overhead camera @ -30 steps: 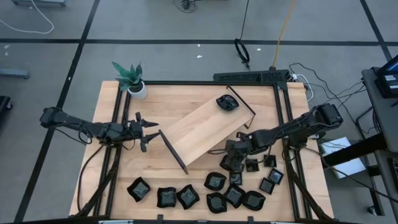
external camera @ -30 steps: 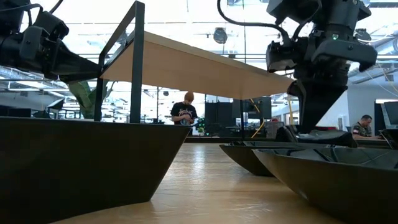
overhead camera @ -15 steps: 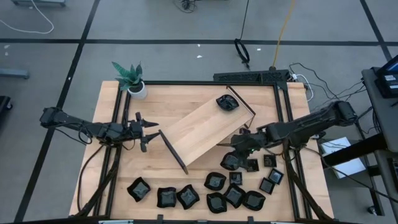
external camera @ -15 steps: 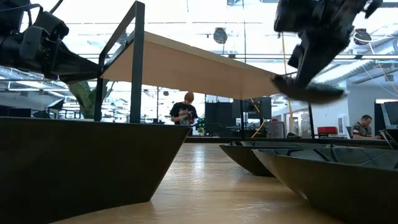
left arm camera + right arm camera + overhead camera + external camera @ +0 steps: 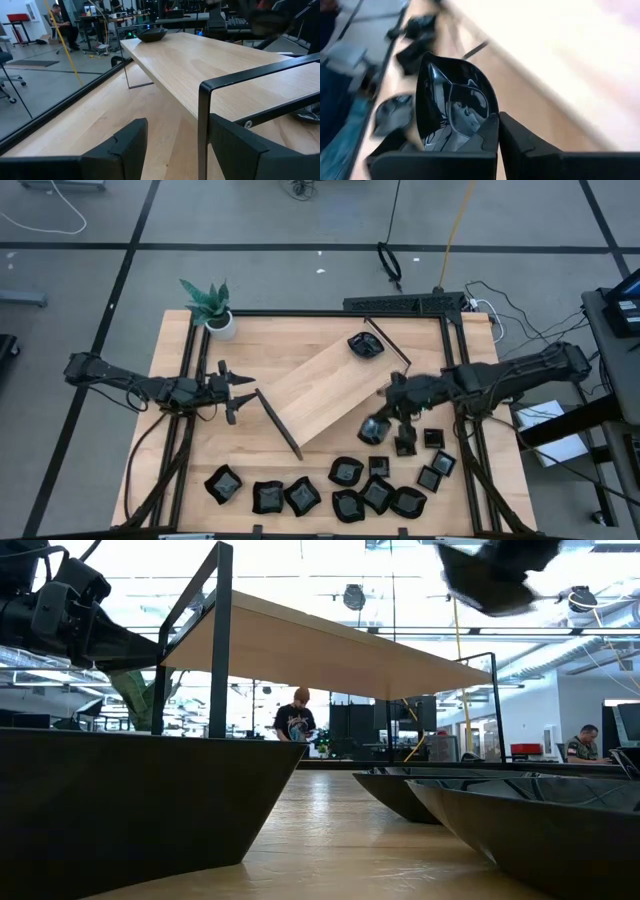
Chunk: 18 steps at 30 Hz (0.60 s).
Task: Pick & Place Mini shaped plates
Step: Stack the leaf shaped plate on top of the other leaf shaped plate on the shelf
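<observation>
Black and glossy, a mini shaped plate (image 5: pixel 374 429) is pinched in the closed right hand (image 5: pixel 384 423), lifted right of centre beside the wooden tray (image 5: pixel 320 392). Other plates (image 5: pixel 345 492) are spread along the desk (image 5: pixel 250 340) below. The left hand (image 5: pixel 240 390) is held open at the tray's left end.

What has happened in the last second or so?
The right gripper, shut on a small black dish, has lifted it off the table from among the other dishes toward the wooden tray. The left gripper, open, and the tray's one dish stayed put.
</observation>
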Motion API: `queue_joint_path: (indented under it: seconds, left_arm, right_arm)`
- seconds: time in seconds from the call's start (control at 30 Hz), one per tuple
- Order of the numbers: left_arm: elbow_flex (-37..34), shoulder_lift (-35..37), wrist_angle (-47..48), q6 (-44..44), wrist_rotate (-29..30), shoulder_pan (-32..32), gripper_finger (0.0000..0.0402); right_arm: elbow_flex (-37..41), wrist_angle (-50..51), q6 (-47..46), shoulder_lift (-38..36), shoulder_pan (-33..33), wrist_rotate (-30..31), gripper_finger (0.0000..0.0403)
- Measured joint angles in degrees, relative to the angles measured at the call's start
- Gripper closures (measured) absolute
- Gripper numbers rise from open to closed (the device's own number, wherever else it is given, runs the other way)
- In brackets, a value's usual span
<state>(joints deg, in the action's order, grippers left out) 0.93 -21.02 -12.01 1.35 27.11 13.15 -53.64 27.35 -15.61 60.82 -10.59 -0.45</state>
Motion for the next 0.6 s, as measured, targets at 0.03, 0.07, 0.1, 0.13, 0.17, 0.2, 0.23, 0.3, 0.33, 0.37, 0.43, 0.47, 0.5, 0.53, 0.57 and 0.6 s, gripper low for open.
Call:
queue_joint_path:
  seconds: [0.03,0.07,0.1,0.13,0.17,0.2,0.23,0.3,0.33,0.37,0.43,0.47,0.5,0.53,0.57,0.6]
  left_arm:
    - [0.0,0.0,-0.05,-0.12,0.0,0.0,0.0192]
    - [0.0,0.0,-0.06,-0.16,0.0,0.0,0.0192]
    - [0.0,0.0,-0.09,-0.3,0.0,0.0,0.0192]
    - [0.0,0.0,-0.09,-0.65,0.0,0.0,0.0192]
    - [0.0,0.0,-0.1,-0.85,0.0,0.0,0.0192]
    - [0.0,0.0,-0.11,-0.95,0.0,0.0,0.0192]
    - [0.0,0.0,-0.13,-1.03,0.0,0.0,0.0192]
    - [0.0,0.0,-0.12,-1.08,0.0,0.0,0.0192]
    - [0.0,0.0,-0.13,-1.09,0.0,0.0,0.0192]
    - [0.0,0.0,-0.15,-1.12,0.0,0.0,0.0192]
    - [0.0,0.0,-0.13,-1.16,0.0,0.0,0.0192]
    - [0.0,0.0,-0.14,-1.17,0.0,0.0,0.0192]
    - [0.0,0.0,-0.15,-1.17,0.0,0.0,0.0192]
    - [0.0,0.0,-0.15,-1.17,0.0,0.0,0.0192]
    - [0.0,0.0,-0.11,-1.17,0.0,0.0,0.0192]
    - [0.0,0.0,-0.11,-1.17,0.0,0.0,0.0192]
  right_arm:
    - [-0.88,0.39,0.18,-0.19,1.79,0.04,0.0403]
    - [-2.14,0.88,0.21,-0.18,3.84,-0.43,0.0403]
    - [-3.6,1.6,0.21,-0.17,5.92,-1.26,0.0403]
    - [-5.17,2.66,0.51,-0.15,7.9,-2.12,0.0403]
    - [-6.79,3.6,1.44,0.02,9.88,-2.81,0.0403]
    - [-9.05,4.72,2.88,0.5,12.0,-3.69,0.0403]
    - [-11.17,5.92,4.37,0.93,13.92,-4.71,0.0403]
    - [-15.45,9.29,6.73,1.93,18.11,-7.07,0.0403]
    - [-17.42,10.09,7.63,2.66,20.16,-8.06,0.0403]
    - [-19.54,10.58,8.41,3.53,22.19,-8.87,0.0403]
    - [-22.98,12.58,10.06,5.38,25.83,-10.24,0.0403]
    - [-24.64,13.78,10.85,6.56,27.76,-10.59,0.0403]
    - [-26.23,14.59,11.59,7.7,29.58,-11.33,0.0403]
    - [-27.64,15.49,12.28,9.04,31.28,-11.95,0.0403]
    - [-28.93,16.79,12.91,10.44,32.96,-12.59,0.0403]
    - [-29.96,17.95,13.36,11.71,34.58,-13.34,0.0403]
